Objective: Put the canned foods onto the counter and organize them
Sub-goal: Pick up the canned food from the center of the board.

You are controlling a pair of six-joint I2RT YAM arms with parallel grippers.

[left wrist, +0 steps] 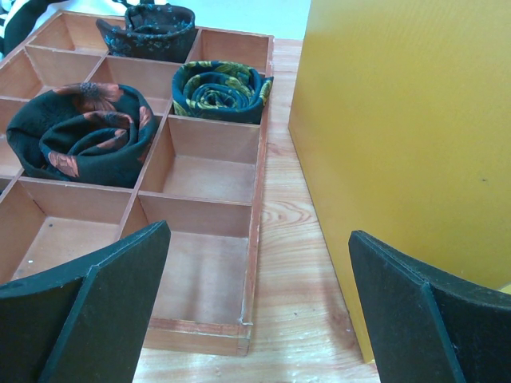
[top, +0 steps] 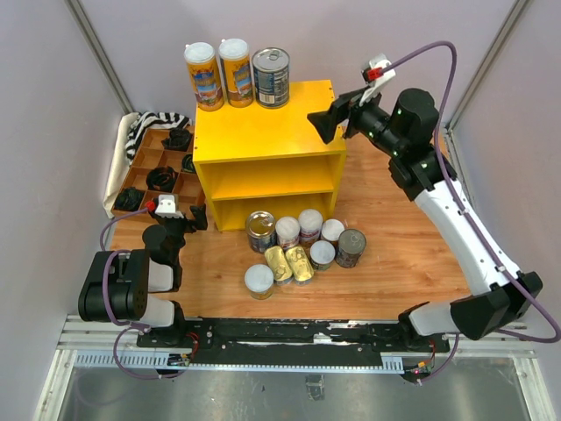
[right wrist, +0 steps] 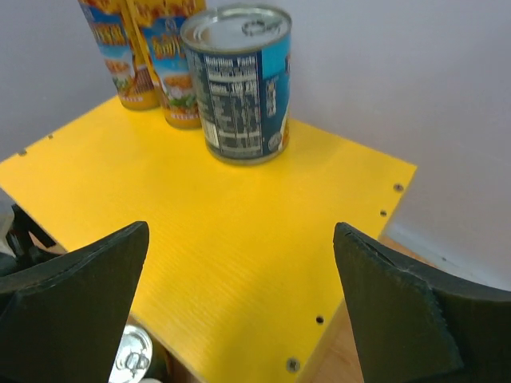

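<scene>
Right wrist view: the right claw [right wrist: 239, 239] hangs spread wide and empty over the bright yellow wooden counter [right wrist: 120, 183], where a silver-topped blue-labelled can [right wrist: 238, 88] stands, apparently just placed. Next, probably, it must reach down for the clustered tins [top: 287, 232] in front.

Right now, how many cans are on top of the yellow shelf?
3, along the back edge of the yellow shelf: a tall white-lidded cylinder, a second cylinder beside it, and a silver-topped can to their right.
</scene>
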